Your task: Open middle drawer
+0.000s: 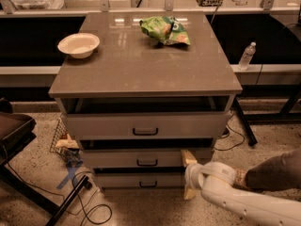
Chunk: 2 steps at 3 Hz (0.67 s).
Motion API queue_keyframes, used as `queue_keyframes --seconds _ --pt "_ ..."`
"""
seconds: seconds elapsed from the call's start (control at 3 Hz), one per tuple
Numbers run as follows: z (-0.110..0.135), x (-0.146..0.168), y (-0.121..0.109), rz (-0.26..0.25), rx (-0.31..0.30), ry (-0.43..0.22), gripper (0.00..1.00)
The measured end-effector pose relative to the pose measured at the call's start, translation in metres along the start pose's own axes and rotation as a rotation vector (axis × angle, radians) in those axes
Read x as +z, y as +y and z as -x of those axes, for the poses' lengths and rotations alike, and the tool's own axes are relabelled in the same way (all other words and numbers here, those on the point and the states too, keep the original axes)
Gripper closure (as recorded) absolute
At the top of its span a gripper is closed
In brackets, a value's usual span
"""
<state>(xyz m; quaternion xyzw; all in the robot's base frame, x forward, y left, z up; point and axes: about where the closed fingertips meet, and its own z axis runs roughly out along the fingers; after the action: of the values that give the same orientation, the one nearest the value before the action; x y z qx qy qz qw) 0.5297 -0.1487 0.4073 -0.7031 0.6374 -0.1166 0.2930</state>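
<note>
The middle drawer [113, 158] is the pale-grey front between the taller top drawer [188, 125] and the slim bottom drawer [117, 180]. Its small dark pull handle [147, 162] sits at the centre. A dark gap shows above its front. My gripper [186, 174] is low at the right, in front of the right end of the middle and bottom drawer fronts. It is open and empty. One finger [188, 157] lies over the middle drawer's right end, the other [189, 192] points down below the bottom drawer. The gripper is right of the handle and does not touch it.
On the cabinet top [141, 65] stand a white bowl [78, 44] and a green chip bag [165, 30]. A water bottle [246, 56] stands on a ledge at the right. A dark chair [14, 131], cables [89, 206] and a wire basket [63, 138] are on the floor at the left.
</note>
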Motion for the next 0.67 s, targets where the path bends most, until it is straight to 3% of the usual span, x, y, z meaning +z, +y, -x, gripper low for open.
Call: queue_keyframes --seconds 0.33,0.67 --pt "-0.0009 0.0180 -0.0280 0.008 -0.047 0.016 0.00" --pt "-0.0008 0.0183 -0.0280 0.009 -0.047 0.016 0.00"
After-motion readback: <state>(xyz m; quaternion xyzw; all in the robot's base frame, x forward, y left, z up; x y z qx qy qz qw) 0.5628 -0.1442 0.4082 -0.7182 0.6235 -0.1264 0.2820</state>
